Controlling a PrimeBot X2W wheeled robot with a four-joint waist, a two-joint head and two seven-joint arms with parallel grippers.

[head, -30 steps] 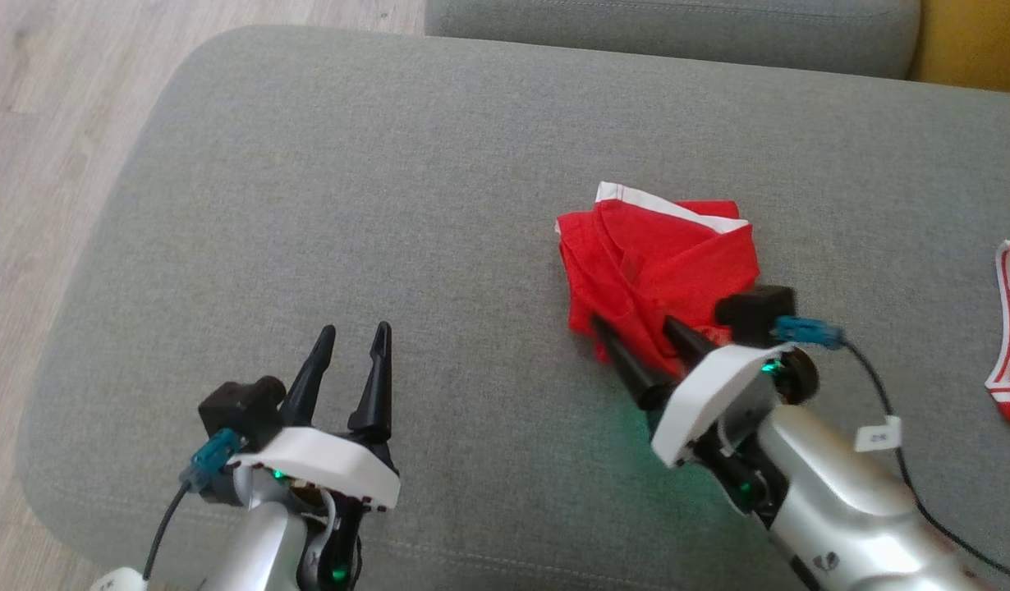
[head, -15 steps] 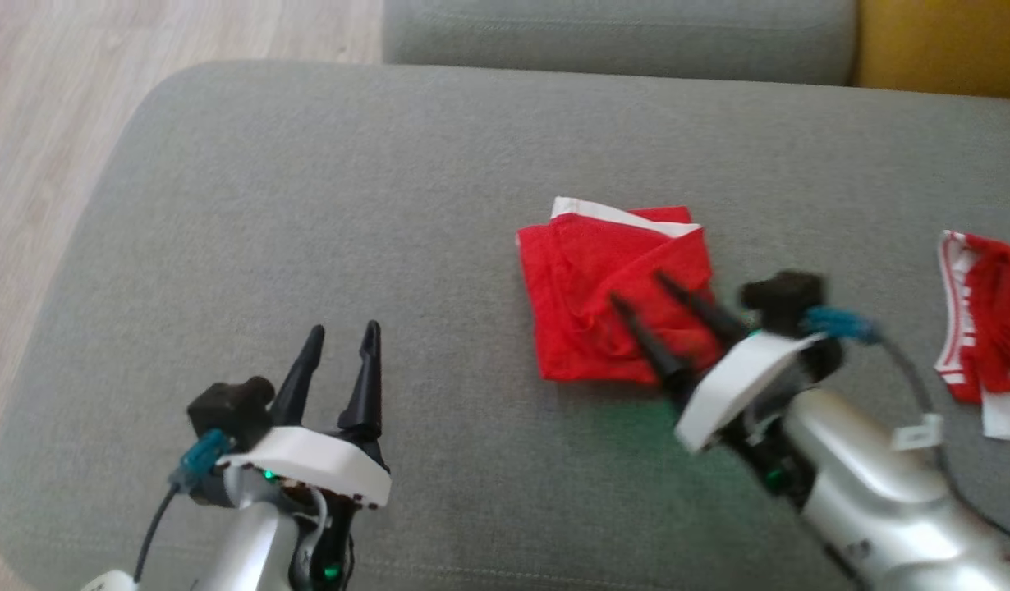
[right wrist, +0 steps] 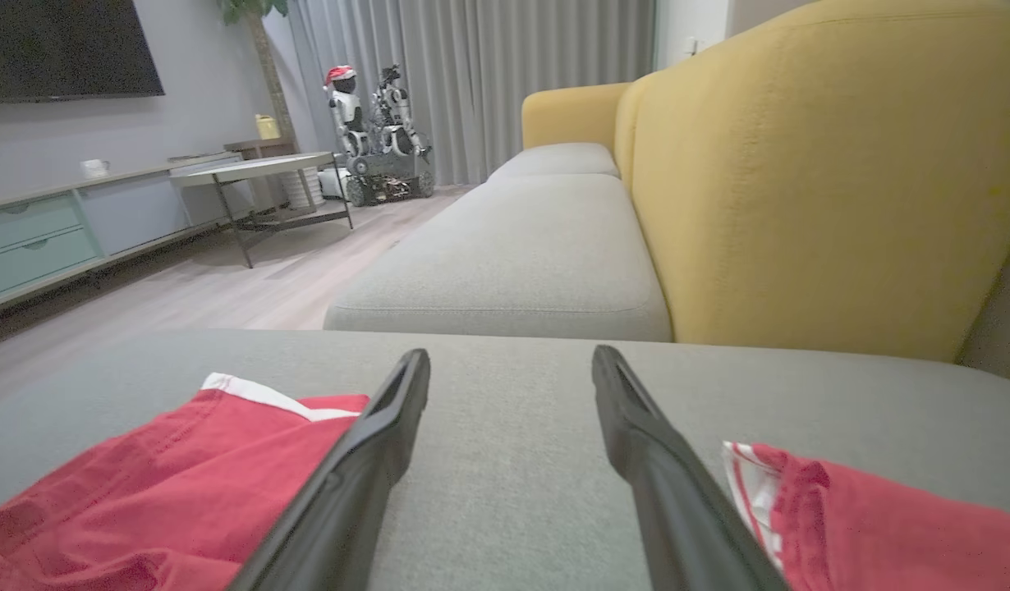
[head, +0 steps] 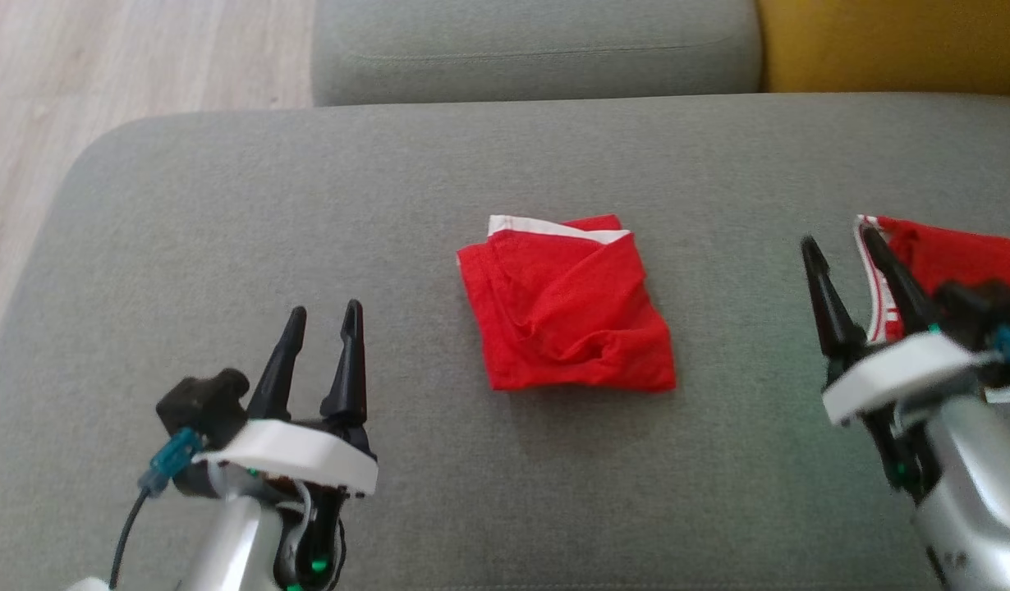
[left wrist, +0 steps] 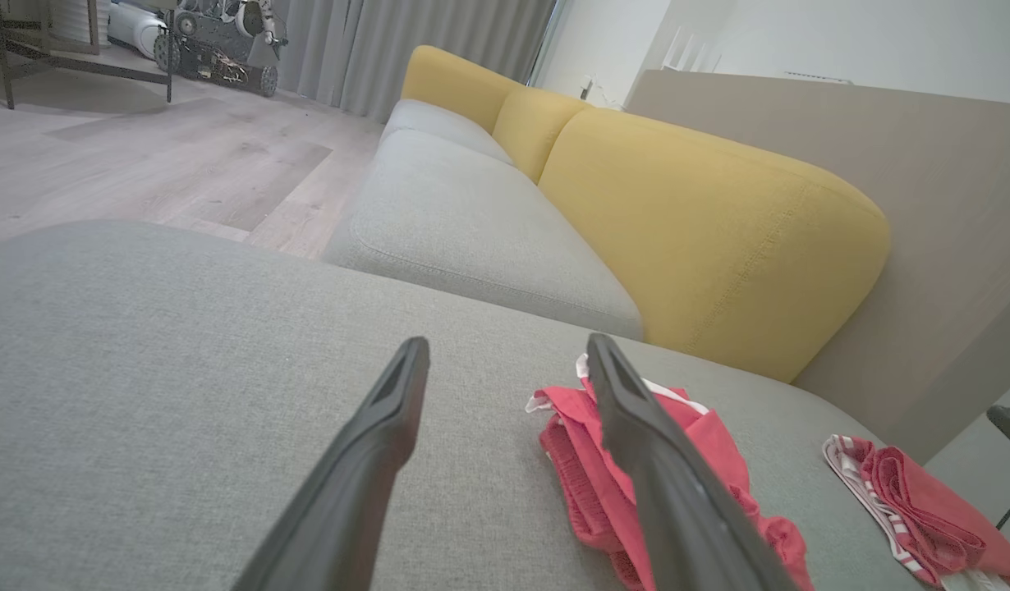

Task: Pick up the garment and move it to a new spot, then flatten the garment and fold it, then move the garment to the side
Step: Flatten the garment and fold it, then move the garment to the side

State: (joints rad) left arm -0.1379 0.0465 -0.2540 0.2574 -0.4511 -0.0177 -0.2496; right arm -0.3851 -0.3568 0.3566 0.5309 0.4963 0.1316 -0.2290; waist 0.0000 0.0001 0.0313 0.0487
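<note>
Both left gripper [head: 326,309] and right gripper [head: 837,240] released; garment [head: 566,308] on grey cushion [head: 267,205]; wood floor [head: 103,57].

Home living room (sofa [right wrist: 801,180], television [right wrist: 61,49])

No legible text, label, brand or number. Nothing readable on the folded red garment [head: 566,308], the striped red garment [head: 957,254] or the grey sofa cushion [head: 226,230].
</note>
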